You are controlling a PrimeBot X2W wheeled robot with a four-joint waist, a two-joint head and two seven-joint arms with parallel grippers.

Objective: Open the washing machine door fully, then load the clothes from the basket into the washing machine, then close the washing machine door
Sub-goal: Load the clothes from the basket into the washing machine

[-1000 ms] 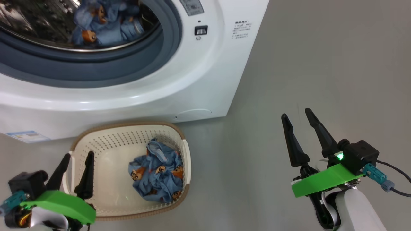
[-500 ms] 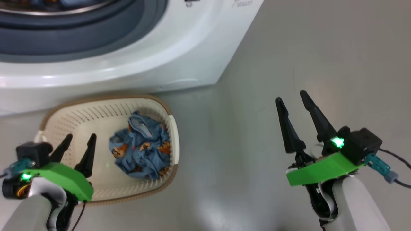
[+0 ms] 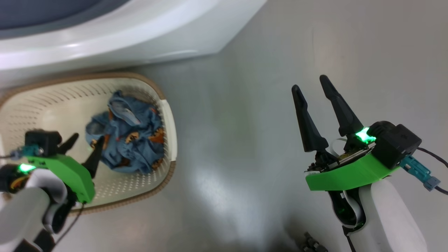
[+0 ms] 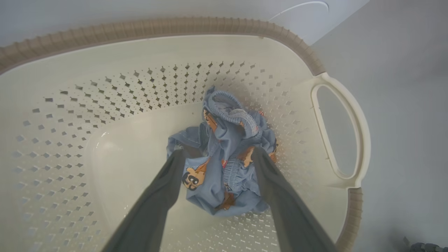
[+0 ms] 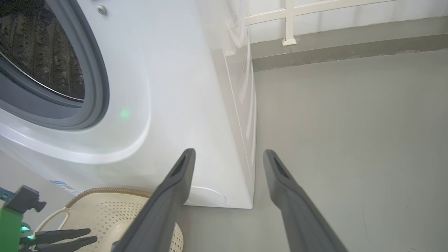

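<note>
1. The left tool (image 3: 88,138) is open. Its two dark fingers point down into the basket (image 3: 170,119), with a wide gap between them.
2. In the left wrist view, one finger is on each side of the clothes (image 3: 127,140). I cannot tell if the tips touch the cloth.
3. The right tool (image 3: 309,83) is open too and holds nothing. It hangs over the bare grey floor (image 3: 238,105), well away from the basket.
4. The clothes lie in a crumpled blue heap with little orange-brown bears on them. They are at the bottom of the basket, close to the side with the handle.
5. The basket sits on the floor, just in front of the washing machine (image 3: 147,31).
6. The washing machine is big and white. In the right wrist view its round mouth shows a grey rubber ring (image 5: 96,91) and the shiny drum (image 5: 42,52) full of small holes.
7. Past the machine, white bars (image 5: 287,21) stand by the wall.
</note>
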